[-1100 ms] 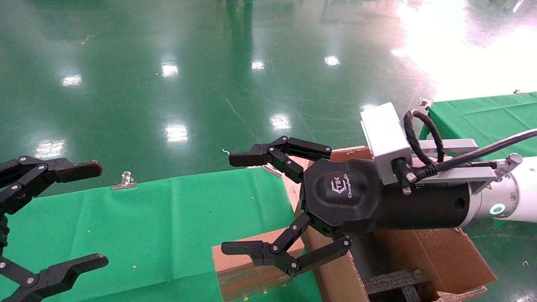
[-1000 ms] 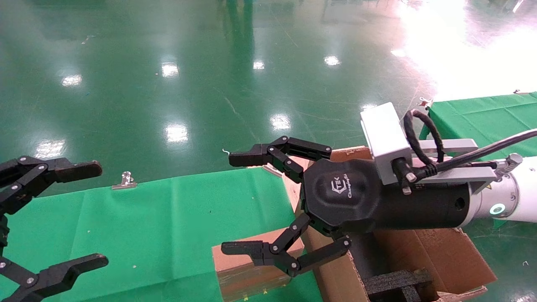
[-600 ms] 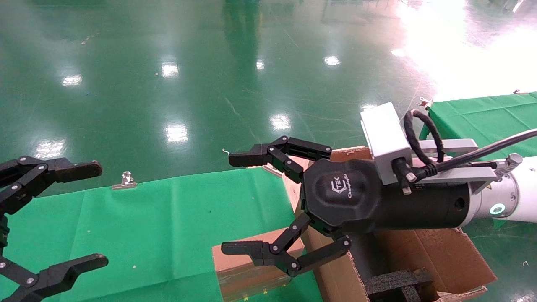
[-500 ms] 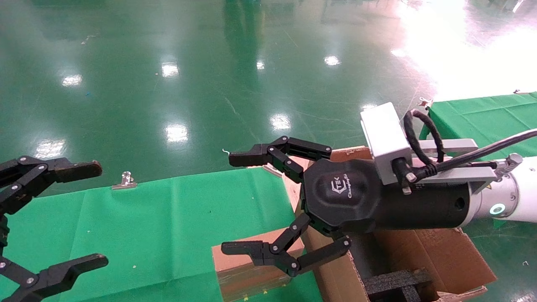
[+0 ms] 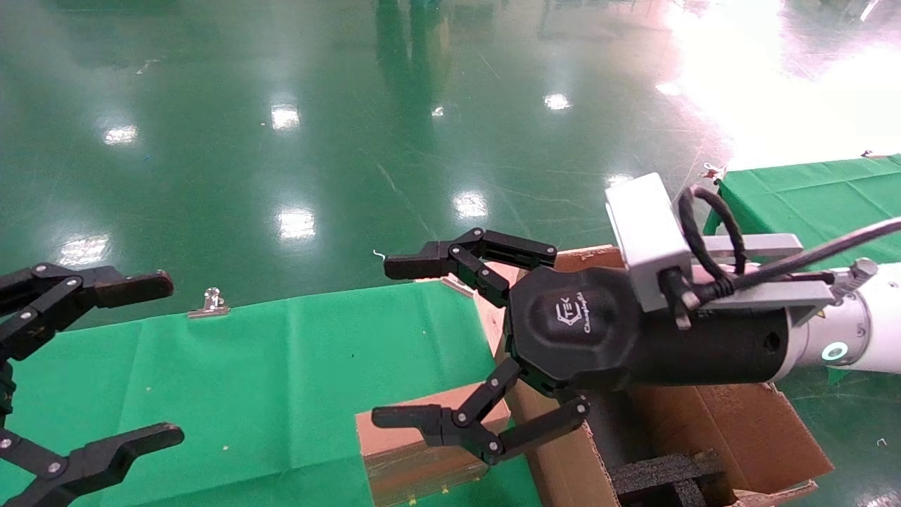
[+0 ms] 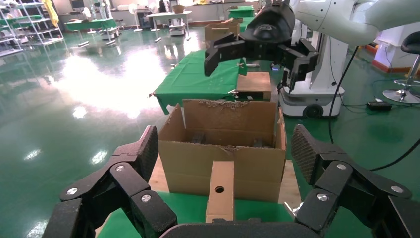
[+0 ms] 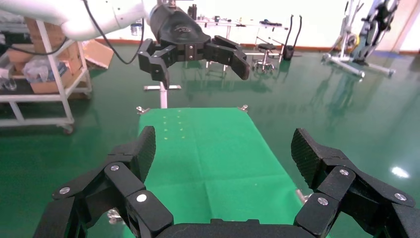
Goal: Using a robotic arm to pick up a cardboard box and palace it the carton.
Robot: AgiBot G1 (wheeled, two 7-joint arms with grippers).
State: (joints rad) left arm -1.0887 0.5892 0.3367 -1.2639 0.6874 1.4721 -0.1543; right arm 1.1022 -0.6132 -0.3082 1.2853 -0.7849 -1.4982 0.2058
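Observation:
The small brown cardboard box [image 5: 415, 451] lies on the green table, its hole-bearing narrow face [image 6: 220, 189] turned upward. It rests close against the left wall of the large carton [image 5: 732, 429], whose ragged flaps [image 6: 223, 148] stand open. My right gripper [image 5: 380, 341] hangs open in the air above the box and the carton's left edge, holding nothing. The right wrist view shows its open fingers [image 7: 225, 148] over bare green cloth; the box is hidden there. My left gripper [image 5: 172, 359] stays open at the table's left end, its fingers [image 6: 225, 151] facing the box from afar.
Black foam inserts [image 5: 662, 475] sit inside the carton. A metal clip [image 5: 209, 303] holds the cloth at the table's far edge [image 5: 303, 303]. A second green table [image 5: 809, 190] stands to the right. Glossy green floor [image 5: 352, 141] lies beyond.

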